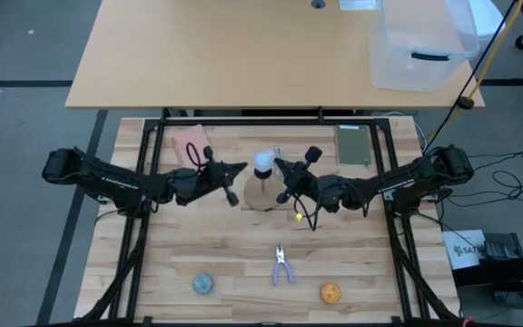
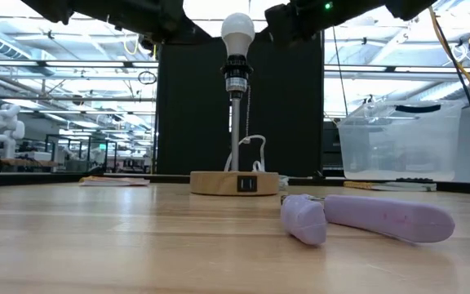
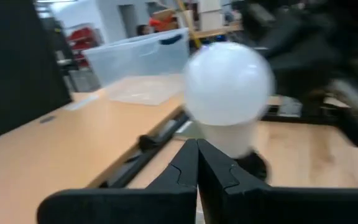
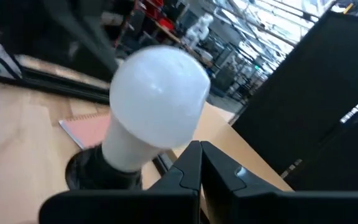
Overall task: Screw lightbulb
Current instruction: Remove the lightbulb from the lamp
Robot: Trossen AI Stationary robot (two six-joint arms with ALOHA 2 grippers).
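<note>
The white lightbulb [image 2: 237, 33] stands upright in the socket [image 2: 235, 82] at the top of a thin pole on the round wooden stand [image 2: 233, 181], at the table's middle [image 1: 262, 163]. My left gripper [image 1: 241, 168] is shut and sits just left of the bulb, pointing at it; in its wrist view [image 3: 197, 155] the bulb [image 3: 229, 84] looms just past the fingertips. My right gripper [image 1: 280, 167] is shut just right of the bulb, and the bulb [image 4: 157, 102] shows beyond its fingertips [image 4: 199, 155]. A gap shows between each gripper and the bulb.
Purple-handled pliers [image 1: 282, 265] lie near the front middle, close to the low camera [image 2: 370, 219]. A blue-grey ball [image 1: 203, 283] and an orange ball [image 1: 330, 292] lie near the front edge. A pink pad [image 1: 189, 143] and a green plate [image 1: 352, 145] lie at the back. A clear bin [image 1: 420, 45] stands on the far table.
</note>
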